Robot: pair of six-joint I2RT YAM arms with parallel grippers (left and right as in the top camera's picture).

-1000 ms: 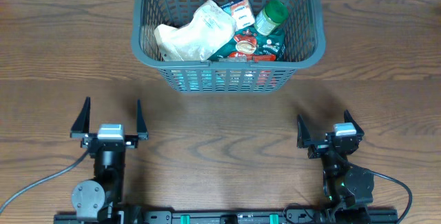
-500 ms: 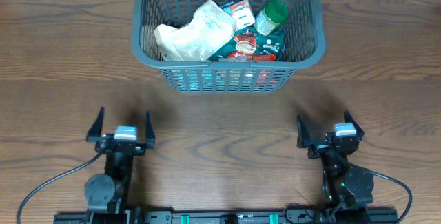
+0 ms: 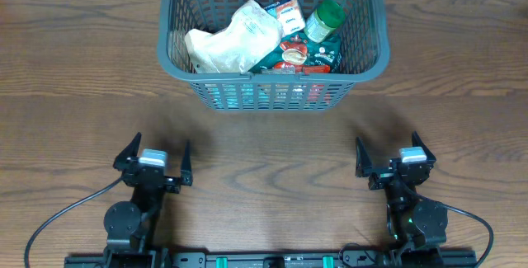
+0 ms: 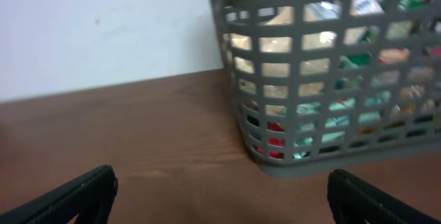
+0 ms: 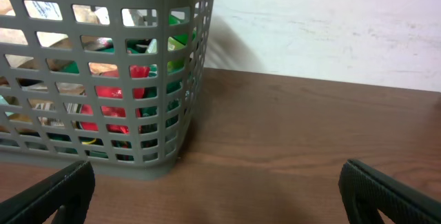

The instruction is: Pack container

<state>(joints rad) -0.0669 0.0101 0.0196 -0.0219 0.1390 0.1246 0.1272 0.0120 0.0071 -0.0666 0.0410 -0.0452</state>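
Observation:
The dark grey slotted basket point(image 3: 375, 58) stands at the far middle of the table. It holds a pale crumpled bag point(image 3: 235, 37), a green-lidded jar point(image 3: 326, 18), a small box point(image 3: 285, 12) and red-and-green packets point(image 3: 301, 54). The basket also shows in the left wrist view point(image 4: 324, 65) and the right wrist view point(image 5: 103, 79), its contents visible through the slots. My left gripper point(image 3: 157, 159) is open and empty near the front edge, left of the basket. My right gripper point(image 3: 394, 155) is open and empty near the front edge, right of the basket.
The brown wooden table point(image 3: 66, 78) spreads to both sides of the basket. A white wall point(image 4: 103, 24) runs behind the table's far edge. Black cables trail from both arm bases along the front.
My left gripper has drawn back toward the front and shifted right, its fingers now lower in the overhead view. The right arm and the basket have not moved.

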